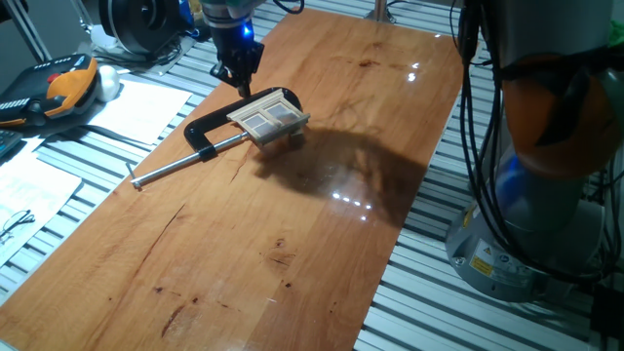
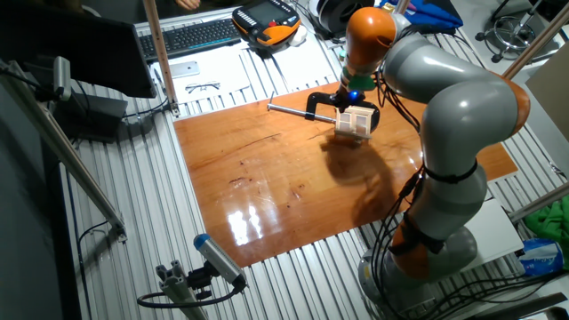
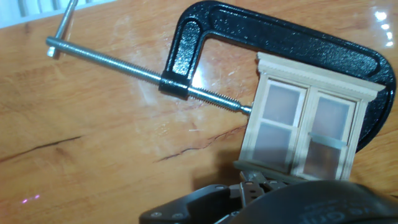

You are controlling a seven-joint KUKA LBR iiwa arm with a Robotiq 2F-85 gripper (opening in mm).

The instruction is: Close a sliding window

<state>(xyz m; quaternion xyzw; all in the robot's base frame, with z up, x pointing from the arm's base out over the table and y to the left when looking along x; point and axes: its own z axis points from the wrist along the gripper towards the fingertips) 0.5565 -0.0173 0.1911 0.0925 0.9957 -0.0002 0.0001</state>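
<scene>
Sliding window [image 3: 305, 127] of pale unfinished wood, seen closest in the hand view: a rectangular frame with two panes side by side, each divided by thin bars. In the right-hand pane a small sash bar sits lower than the matching bar on the left. The window is held in a black C-clamp [image 3: 273, 43], whose arched body curves around the top and right side of the frame while the tip of its threaded steel screw rod [image 3: 124, 65] presses against the frame's left edge. At the bottom edge of the hand view, dark parts of the gripper [image 3: 252, 186] lie just below the window's sill; the fingertips are not visible there, but the fingers are closed.

In one fixed view, the gripper [image 1: 237, 73] hangs directly over the far side of the clamp [image 1: 210, 132] and window [image 1: 268, 117], a blue light glowing on the hand above it. Clamp and window rest on a glossy wooden tabletop [image 1: 292, 244], toward its far end, the screw rod pointing to the left edge.

In the other fixed view, the grey-and-orange arm [image 2: 444, 107] reaches over the tabletop to the window [image 2: 357, 121]. Beyond lie a keyboard [image 2: 191, 36] and an orange-and-black handheld controller [image 2: 265, 20].
</scene>
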